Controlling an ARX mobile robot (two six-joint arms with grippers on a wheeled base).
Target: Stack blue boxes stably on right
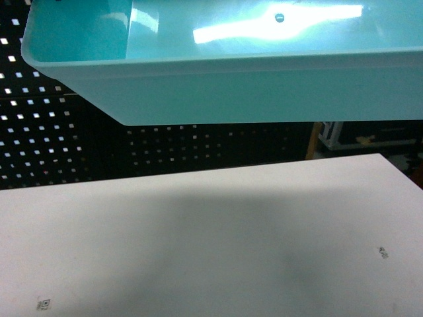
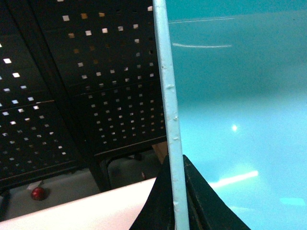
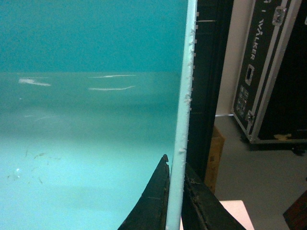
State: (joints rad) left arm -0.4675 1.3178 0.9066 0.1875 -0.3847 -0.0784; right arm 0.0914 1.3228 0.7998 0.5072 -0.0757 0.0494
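A light turquoise blue box [image 1: 251,86] hangs high above the white table [image 1: 198,231], filling the top of the head view with its inside showing. Neither gripper shows in the head view. In the left wrist view my left gripper [image 2: 178,191] is shut on the box's left rim [image 2: 165,86], one black finger on each side of the wall. Over in the right wrist view my right gripper [image 3: 176,191] is likewise shut on the right rim [image 3: 188,86], and the box's smooth floor [image 3: 86,143] spreads to the left.
A black perforated panel [image 1: 73,139] stands behind the table. A black flight case [image 3: 268,72] and a cardboard box [image 3: 213,158] stand on the floor off the table's right end. A small red object [image 2: 37,193] lies beyond the table's far edge.
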